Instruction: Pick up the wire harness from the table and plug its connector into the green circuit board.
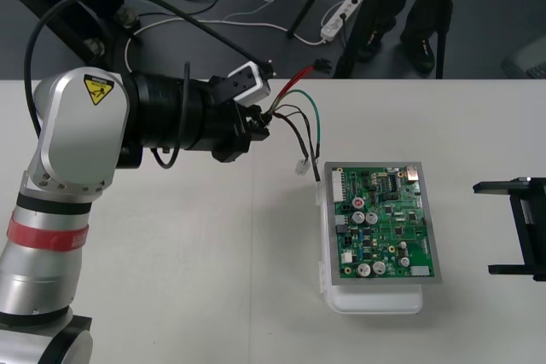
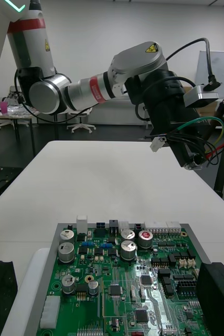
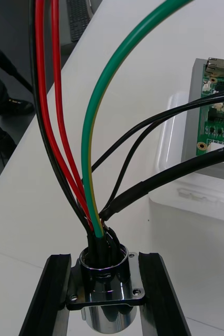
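Metal socket (image 3: 105, 286), round and shiny w/ flat flange, clamped betw. the black fingers (image 3: 49, 294) of L gripper (image 1: 258, 125). Grip on the rigid end prob. for control, thin leads being too floppy to pinch. Held up off the table (image 1: 213, 279), just beyond the far-left corner of the green circuit board (image 1: 384, 223), w/ loose ends hanging toward it.

Wire harness (image 1: 290, 112) fanning out from the socket: red wire (image 3: 54, 105), green wire (image 3: 109, 100), black wires (image 3: 159, 123). Smooth insulation, springy arcs, black sleeving at the root. Small pale connector (image 1: 301, 168) dangling in air at a lead's end, just beside the board's far-left corner, not plugged in.

Board flat on white base (image 1: 375, 300), glossy plastic w/ rounded corners. Packed w/ silver can caps, dark chips, white headers along the left edge.

R gripper (image 1: 495, 228) parked at own side, near the board's right, black fingers (image 2: 216, 299) spread wide, nothing betw. them.

Judging by layout: carry step, insertion not yet done; lining up a limp lead likely the tricky bit.
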Robot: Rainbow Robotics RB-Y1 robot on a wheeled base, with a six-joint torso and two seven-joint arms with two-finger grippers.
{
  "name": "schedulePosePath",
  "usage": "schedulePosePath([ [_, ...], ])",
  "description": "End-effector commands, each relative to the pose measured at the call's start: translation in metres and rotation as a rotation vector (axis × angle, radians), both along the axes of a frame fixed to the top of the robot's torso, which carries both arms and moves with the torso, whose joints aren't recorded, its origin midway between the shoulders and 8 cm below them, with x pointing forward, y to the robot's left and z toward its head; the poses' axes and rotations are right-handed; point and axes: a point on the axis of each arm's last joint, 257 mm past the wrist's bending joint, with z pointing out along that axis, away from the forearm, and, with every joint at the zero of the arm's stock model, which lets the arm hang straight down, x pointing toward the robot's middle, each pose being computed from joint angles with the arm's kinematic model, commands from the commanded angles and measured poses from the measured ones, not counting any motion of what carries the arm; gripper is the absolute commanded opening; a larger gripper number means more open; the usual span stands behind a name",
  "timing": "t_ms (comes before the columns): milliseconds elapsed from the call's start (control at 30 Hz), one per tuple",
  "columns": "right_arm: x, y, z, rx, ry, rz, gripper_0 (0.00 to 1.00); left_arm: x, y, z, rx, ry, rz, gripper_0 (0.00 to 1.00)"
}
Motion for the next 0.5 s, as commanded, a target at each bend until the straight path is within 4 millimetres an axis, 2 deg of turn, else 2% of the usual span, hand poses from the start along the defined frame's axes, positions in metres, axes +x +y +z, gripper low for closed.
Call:
schedulePosePath([
  [33, 0.001, 0.002, 0.004, 0.000, -0.037, 0.020, 1.00, 0.008, -0.009, 0.023, -0.075, -0.088, 0.073, 0.00],
  [300, 0.001, 0.002, 0.004, 0.000, -0.037, 0.020, 1.00, 0.017, -0.014, 0.012, 0.002, -0.164, 0.124, 0.00],
  [500, 0.001, 0.002, 0.004, 0.000, -0.037, 0.020, 1.00, 0.022, -0.018, 0.015, 0.062, -0.228, 0.142, 0.00],
])
